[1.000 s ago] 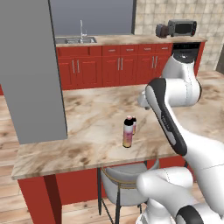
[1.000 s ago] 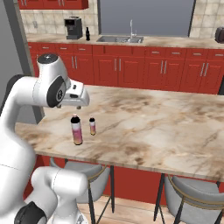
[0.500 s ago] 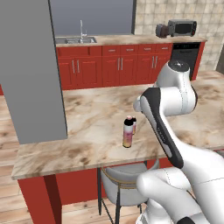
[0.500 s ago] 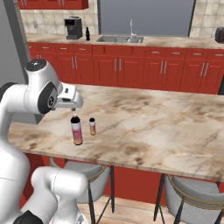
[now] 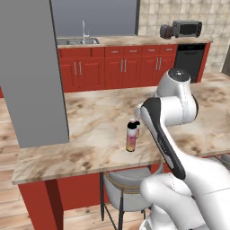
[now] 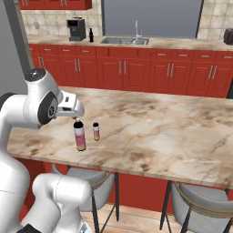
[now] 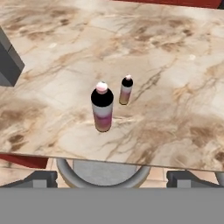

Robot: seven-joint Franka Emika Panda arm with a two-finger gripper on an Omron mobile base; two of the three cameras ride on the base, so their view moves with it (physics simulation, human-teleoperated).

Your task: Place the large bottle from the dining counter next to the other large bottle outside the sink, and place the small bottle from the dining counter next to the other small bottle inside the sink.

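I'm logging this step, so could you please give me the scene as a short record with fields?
large bottle: upright on the dining counter, near its front edge
small bottle: upright beside it, apart, not touching
dining counter: marble top, stools below
sink: on the far red cabinets
other large bottle: dark, beside the coffee machine
pincer: open and empty

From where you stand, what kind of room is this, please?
A home kitchen, rendered: red cabinets under a sink with a tap, a microwave on the counter, and a marble dining counter with stools.

Red cabinets (image 5: 121, 67) line the tiled wall (image 5: 179, 11) behind wood floor (image 5: 6, 148).
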